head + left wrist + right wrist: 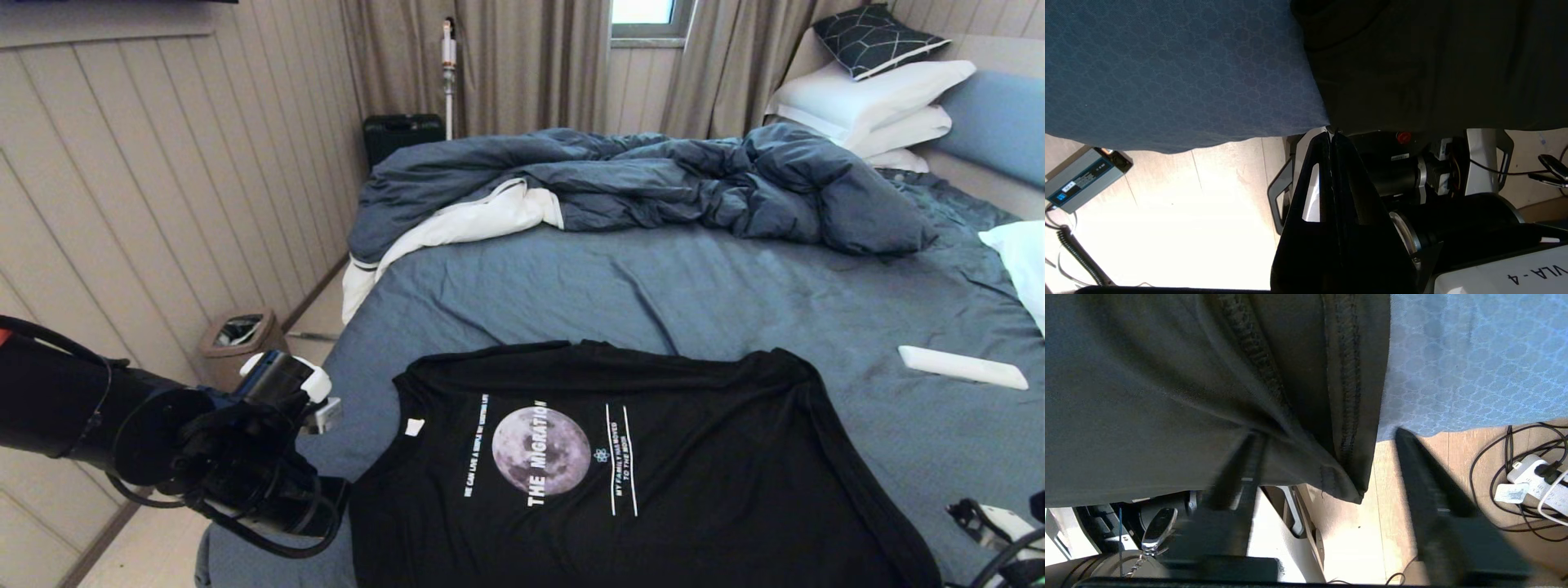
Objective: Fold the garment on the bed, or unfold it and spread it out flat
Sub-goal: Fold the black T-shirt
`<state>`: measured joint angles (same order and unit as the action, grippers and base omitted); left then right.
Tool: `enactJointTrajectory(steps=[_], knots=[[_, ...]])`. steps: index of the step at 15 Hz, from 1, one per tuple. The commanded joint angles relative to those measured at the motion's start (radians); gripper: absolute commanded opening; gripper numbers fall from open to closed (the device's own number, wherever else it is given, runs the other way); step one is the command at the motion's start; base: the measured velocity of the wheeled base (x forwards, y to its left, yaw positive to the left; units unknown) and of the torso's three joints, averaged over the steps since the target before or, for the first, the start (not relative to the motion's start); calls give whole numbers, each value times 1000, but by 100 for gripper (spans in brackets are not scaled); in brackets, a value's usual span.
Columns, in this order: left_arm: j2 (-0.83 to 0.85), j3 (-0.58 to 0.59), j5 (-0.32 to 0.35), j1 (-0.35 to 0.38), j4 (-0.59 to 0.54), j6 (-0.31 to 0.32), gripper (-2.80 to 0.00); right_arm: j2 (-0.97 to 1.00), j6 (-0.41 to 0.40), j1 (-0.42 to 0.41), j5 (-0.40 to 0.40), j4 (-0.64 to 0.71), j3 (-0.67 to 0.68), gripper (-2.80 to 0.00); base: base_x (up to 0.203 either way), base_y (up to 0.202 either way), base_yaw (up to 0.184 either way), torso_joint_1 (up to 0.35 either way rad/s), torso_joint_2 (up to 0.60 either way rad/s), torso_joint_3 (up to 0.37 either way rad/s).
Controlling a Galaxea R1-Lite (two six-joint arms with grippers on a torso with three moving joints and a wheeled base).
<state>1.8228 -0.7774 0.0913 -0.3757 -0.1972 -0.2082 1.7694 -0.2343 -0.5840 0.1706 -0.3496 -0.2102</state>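
The garment, a black T-shirt with a grey moon print and white lettering, lies spread flat on the near part of the bed, its near edge hanging over the bed's side. My left gripper is shut, its tips just beside the garment's near left corner; in the head view it sits at the shirt's left edge. My right gripper is open, and the hemmed near right corner of the garment hangs between its spread fingers. Only a bit of the right arm shows in the head view.
A rumpled dark blue duvet and white pillows fill the far side of the bed. A flat white object lies on the sheet at right. A bin stands by the wall. A power brick and cables lie on the floor.
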Motion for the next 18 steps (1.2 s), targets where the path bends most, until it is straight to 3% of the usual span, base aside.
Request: enactJointTrajectory(steps=[1,8,12,18], knots=[[-8,-2,1,0,-1,-2,-280,1,-2,3,0,-2,0,-280,0,0,0,0,0,0],[-14,-16,2,0,-7,-8,-280,-15,-5,-2,8,-3,-1,-280,0,0,0,0,0,0],[-26,-16,1,0,-11,-22,-280,-164,-3,2,42,17,-16,-280,0,0,0,0,0,0],[-42,-17,1,3,-5,-30,-280,-142,105,9,62,194,-288,-280,0,0,0,0,0,0]])
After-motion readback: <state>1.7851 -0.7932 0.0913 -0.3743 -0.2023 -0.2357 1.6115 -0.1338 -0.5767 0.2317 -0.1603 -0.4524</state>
